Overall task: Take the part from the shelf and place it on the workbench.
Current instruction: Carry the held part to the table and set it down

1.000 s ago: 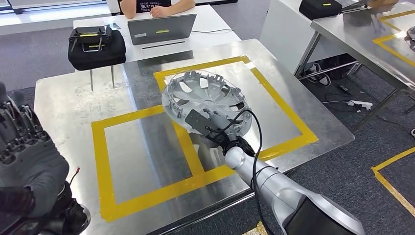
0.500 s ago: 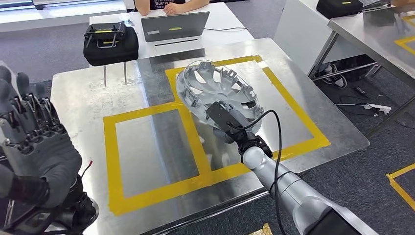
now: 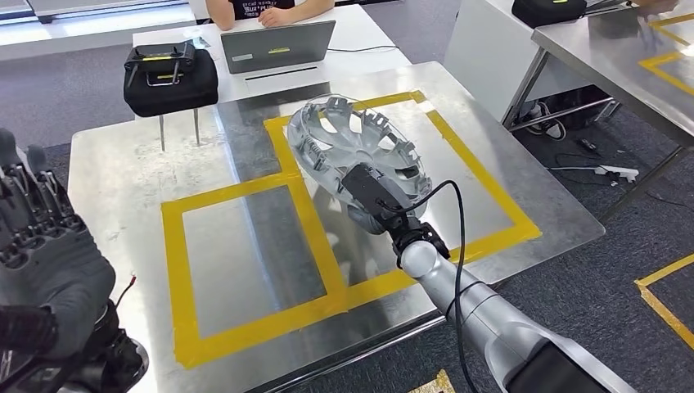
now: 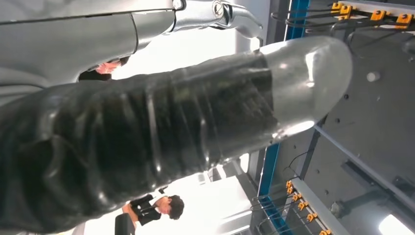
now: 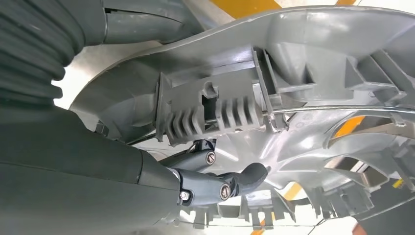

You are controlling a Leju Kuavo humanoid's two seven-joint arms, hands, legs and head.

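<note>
Nearest the camera, at the lower left of the head view, the robot's left hand is raised beside the table edge, its dark ribbed back toward the lens and its fingers upright and side by side; whether anything sits in its palm cannot be told. The left wrist view has one dark, clear-tipped finger across it, and a seated person beyond.

From the lower right the silver right arm reaches up and forward over the near edge of the brushed-metal workbench, a black cable looping along it. Its right hand grips the near rim of the round silver plastic wheel cover. In the right wrist view, the grey thumb's dark tip is on the cover's inner side while the dark ribbed fingers are at the rim's outer side.

The wheel cover is tilted, its far edge high, held over the right-hand rectangle of yellow tape marked on the workbench; whether its low edge touches the surface cannot be told.

Farther back, a black carrying case with a device on top stands at the workbench's far left. Behind it is a white table with a grey laptop and a person's forearms.
</note>
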